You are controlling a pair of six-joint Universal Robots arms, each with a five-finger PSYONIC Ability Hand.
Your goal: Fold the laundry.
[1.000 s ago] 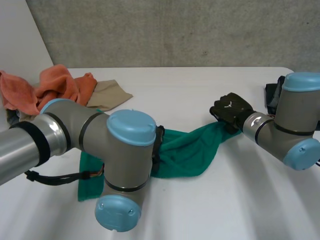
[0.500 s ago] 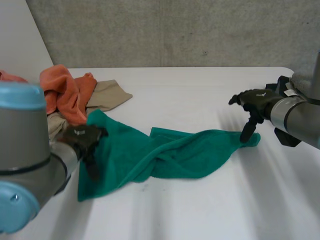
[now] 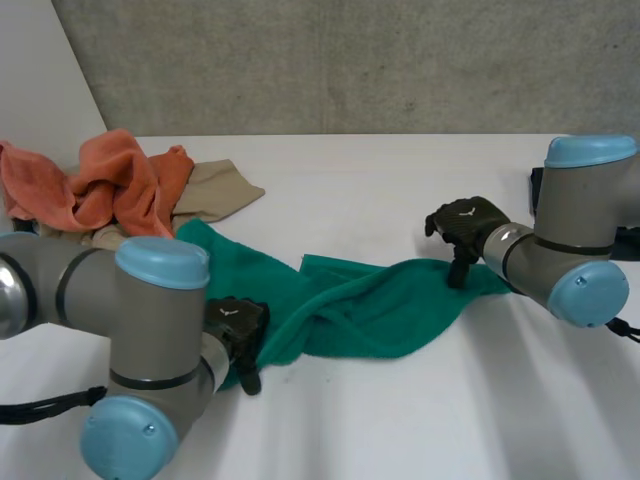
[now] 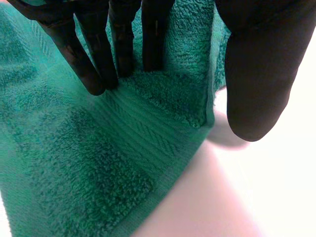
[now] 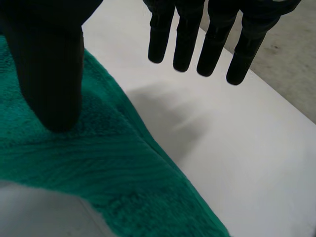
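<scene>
The green towel (image 3: 370,310) lies rumpled mid-table (image 3: 400,180), stretched between the left hand (image 3: 238,332) and the right hand (image 3: 468,222). The wrist views add more. The left fingers (image 4: 123,49) rest straight on the towel with the thumb (image 4: 256,74) off its edge, and the right fingers (image 5: 185,39) hover straight over bare table with the thumb above the towel.

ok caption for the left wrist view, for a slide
Left hand with straight fingers resting on the green towel near its edge, thumb over the white table beside it.
</scene>
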